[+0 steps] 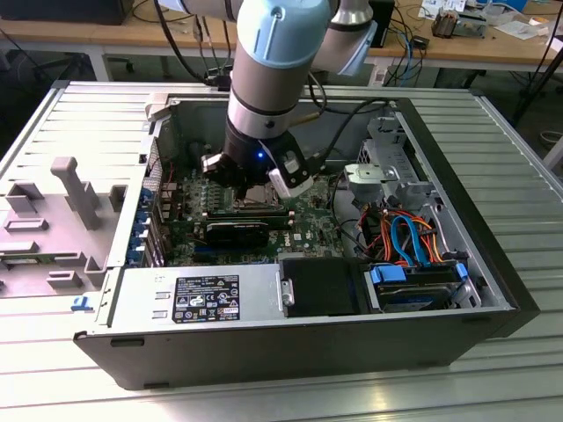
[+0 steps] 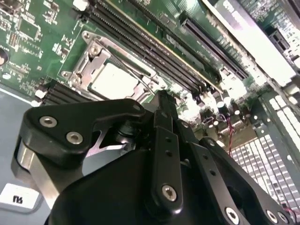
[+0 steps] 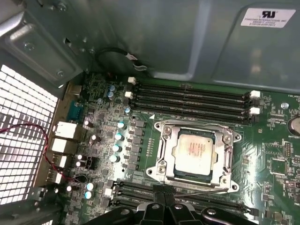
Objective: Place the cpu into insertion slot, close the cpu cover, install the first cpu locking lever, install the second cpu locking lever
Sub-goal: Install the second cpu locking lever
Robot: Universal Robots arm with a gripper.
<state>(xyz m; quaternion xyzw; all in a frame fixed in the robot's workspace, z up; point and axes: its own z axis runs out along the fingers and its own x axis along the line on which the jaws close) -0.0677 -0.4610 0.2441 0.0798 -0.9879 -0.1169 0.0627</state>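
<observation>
The cpu (image 3: 193,150), a silvery square chip, lies flat in the insertion slot (image 3: 219,152), whose contact field is hidden beneath it. The cpu cover (image 3: 165,149), a grey metal frame, is down around the chip. A thin wire locking lever (image 3: 206,191) runs along the socket's edge by my fingertips. My gripper (image 3: 163,196) hovers at that edge with its fingers together and nothing between them. The second wrist view shows the gripper (image 2: 161,101) just beside the cpu (image 2: 112,80) and the lever (image 2: 140,77). In the exterior view the gripper (image 1: 252,186) reaches down into the open computer case (image 1: 290,338).
Long black memory slots (image 3: 187,96) flank the socket on two sides. The grey case wall (image 3: 178,37) rises behind them, and a vent grille (image 3: 21,140) with red wires sits at one end. A power supply (image 1: 202,299) and a drive cage with coloured cables (image 1: 409,242) fill the case's near side.
</observation>
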